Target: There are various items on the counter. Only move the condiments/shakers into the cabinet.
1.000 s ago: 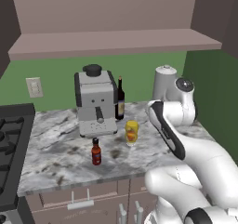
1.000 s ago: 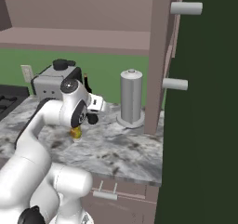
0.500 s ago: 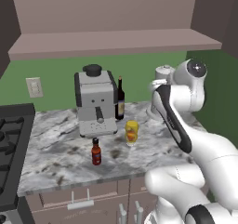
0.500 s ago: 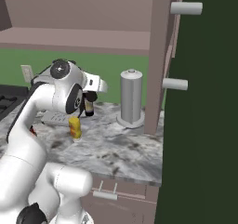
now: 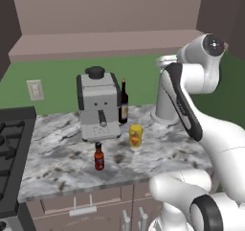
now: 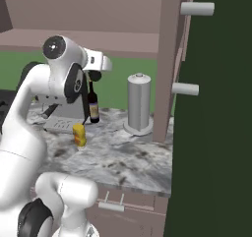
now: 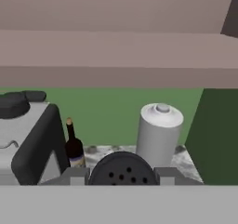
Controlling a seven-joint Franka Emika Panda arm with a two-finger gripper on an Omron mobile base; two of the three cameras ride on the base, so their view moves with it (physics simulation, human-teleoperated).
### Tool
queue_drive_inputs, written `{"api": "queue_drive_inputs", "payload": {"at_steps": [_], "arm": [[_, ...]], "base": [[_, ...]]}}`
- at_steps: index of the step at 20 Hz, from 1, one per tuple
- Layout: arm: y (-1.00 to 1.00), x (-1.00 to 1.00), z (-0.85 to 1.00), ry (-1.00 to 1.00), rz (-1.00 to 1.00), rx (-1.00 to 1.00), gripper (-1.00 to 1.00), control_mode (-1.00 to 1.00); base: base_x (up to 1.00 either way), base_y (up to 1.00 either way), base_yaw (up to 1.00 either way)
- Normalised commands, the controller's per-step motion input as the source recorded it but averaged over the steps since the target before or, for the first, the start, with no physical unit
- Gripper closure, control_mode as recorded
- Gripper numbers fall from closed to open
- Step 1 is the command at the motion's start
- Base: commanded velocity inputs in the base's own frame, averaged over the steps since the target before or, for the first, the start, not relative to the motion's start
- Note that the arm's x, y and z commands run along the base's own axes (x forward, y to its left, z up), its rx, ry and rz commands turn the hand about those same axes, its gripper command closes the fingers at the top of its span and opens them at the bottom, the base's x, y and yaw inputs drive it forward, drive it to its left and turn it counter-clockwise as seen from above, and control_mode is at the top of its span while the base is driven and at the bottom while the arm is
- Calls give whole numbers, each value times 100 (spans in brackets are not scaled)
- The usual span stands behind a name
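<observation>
The black shaker with little holes on top sits between the jaws, lifted up near the brown cabinet shelf; the yellow bottle stands up on the marbled desk; the red bottle with a black cap stands near it, closer to the front edge.

Left base view: from behind arm, left side, looks forward-down over counter, cabinet above. Right base view: same scene from right side, nearer cabinet side panel. Both share coffee machine, wine bottle, yellow bottle, canister. Hand view: level, close, faces cabinet shelf edge; canister, wine bottle beneath.
</observation>
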Motion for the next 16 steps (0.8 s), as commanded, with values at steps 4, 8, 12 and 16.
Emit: {"api": "queue_drive_inputs", "payload": {"at_steps": [4, 8, 12, 16], "arm": [[0, 2, 100, -11, 0, -1, 100, -100], [-7, 27, 44, -4, 0, -1, 100, -100], [-8, 31, 0, 1, 0, 0, 100, -100], [-7, 33, 18, 0, 0, 0, 100, -100]], "base": [[0, 0, 0], [0, 0, 0], [0, 0, 0], [0, 0, 0]]}}
